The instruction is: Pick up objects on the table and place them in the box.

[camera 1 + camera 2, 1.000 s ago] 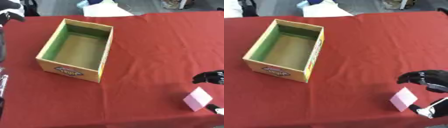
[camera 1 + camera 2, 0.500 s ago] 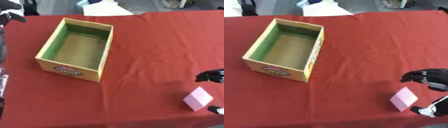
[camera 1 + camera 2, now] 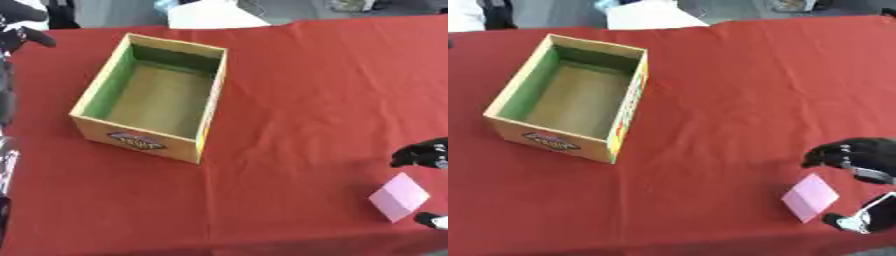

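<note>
An open cardboard box (image 3: 213, 102) with a green inner lining stands empty at the left middle of the red table. A pink cube lies on the cloth near the front right edge. My right hand (image 3: 861, 156) is open at the right edge, its fingers just behind the pink piece and its thumb (image 3: 852, 222) just in front of it, neither clearly touching. My left hand (image 3: 24, 38) shows as a dark shape at the far left top, away from the box.
The red cloth (image 3: 306, 90) covers the whole table. A white sheet-like thing (image 3: 214, 14) lies past the far edge. My left arm (image 3: 5, 165) runs down the left border.
</note>
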You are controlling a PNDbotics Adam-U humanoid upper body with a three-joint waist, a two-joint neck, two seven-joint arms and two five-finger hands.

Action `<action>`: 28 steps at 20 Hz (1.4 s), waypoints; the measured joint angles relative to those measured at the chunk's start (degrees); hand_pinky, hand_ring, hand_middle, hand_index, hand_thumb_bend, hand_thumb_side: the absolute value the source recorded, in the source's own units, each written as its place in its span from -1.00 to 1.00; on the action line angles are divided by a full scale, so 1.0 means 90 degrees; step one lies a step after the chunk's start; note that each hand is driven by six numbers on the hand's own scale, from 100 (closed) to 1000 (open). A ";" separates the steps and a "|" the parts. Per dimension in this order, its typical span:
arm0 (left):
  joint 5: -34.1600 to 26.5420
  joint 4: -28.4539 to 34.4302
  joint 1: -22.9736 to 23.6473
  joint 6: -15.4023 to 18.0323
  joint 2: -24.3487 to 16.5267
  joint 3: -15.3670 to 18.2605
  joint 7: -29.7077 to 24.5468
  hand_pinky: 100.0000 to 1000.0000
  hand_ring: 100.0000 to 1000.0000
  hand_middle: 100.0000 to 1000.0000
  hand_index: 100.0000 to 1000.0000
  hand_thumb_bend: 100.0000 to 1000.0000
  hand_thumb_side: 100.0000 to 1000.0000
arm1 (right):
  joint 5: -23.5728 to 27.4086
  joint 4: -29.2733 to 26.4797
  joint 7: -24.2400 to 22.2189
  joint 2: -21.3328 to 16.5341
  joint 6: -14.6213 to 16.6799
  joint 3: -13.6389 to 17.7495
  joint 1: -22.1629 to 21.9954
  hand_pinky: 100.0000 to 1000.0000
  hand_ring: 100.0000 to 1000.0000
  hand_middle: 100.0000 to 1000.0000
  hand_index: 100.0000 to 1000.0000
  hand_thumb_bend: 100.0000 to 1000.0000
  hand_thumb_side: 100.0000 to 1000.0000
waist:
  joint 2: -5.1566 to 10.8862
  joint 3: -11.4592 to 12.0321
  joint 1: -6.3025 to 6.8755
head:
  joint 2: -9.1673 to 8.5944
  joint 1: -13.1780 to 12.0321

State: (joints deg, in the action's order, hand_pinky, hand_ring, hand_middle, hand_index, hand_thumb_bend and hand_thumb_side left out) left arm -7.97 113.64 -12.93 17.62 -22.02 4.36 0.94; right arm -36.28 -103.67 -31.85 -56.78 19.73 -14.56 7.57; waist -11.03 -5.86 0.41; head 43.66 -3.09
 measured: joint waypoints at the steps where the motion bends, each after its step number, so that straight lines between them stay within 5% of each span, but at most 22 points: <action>1: 0.0001 0.0000 -0.0005 -0.0002 0.0002 0.0000 -0.0011 -0.05 0.29 0.09 0.53 -1.00 0.47 | 0.0000 0.0053 -0.0005 0.0000 0.0028 -0.0027 0.0007 0.79 0.79 0.76 0.85 -0.39 -0.03 | -0.0008 0.0006 0.0005 | 0.0000 0.0005; 8: 0.0001 0.0000 -0.0021 -0.0009 0.0051 -0.0002 -0.0075 -0.05 0.29 0.09 0.53 -1.00 0.47 | 0.0000 0.0340 -0.0024 0.0063 0.0183 -0.0199 0.0134 0.72 0.66 0.61 0.78 -0.50 -0.06 | -0.0041 0.0041 0.0029 | -0.0001 0.0037; 17: 0.0001 0.0000 -0.0022 -0.0029 0.0086 -0.0003 -0.0125 -0.05 0.29 0.09 0.53 -1.00 0.47 | 0.0299 0.0399 0.0595 0.0171 0.0348 -0.0232 0.0174 0.51 0.14 -0.21 0.24 -0.73 -0.07 | -0.0066 0.0049 0.0025 | -0.0002 0.0049; 22: 0.0001 0.0000 -0.0022 -0.0048 0.0106 -0.0003 -0.0148 -0.05 0.29 0.09 0.53 -1.00 0.47 | 0.0393 0.0392 0.1042 0.0174 0.0314 -0.0228 0.0174 0.46 0.03 -0.36 0.07 -0.99 -0.08 | -0.0065 0.0067 0.0011 | -0.0002 0.0047; 28: 0.0004 0.0000 -0.0021 -0.0067 0.0106 -0.0002 -0.0169 -0.05 0.30 0.10 0.53 -1.00 0.47 | 0.0687 0.0267 0.1351 0.0207 0.0158 0.0002 0.0173 0.47 0.03 -0.35 0.11 -1.00 -0.13 | -0.0048 0.0055 -0.0021 | 0.0001 0.0017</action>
State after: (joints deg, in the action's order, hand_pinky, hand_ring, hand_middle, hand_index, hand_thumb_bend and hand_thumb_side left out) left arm -7.94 113.64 -13.12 17.02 -21.07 4.35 -0.58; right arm -30.11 -101.27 -19.70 -54.91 21.15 -14.54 9.13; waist -11.47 -5.36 0.21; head 43.66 -2.94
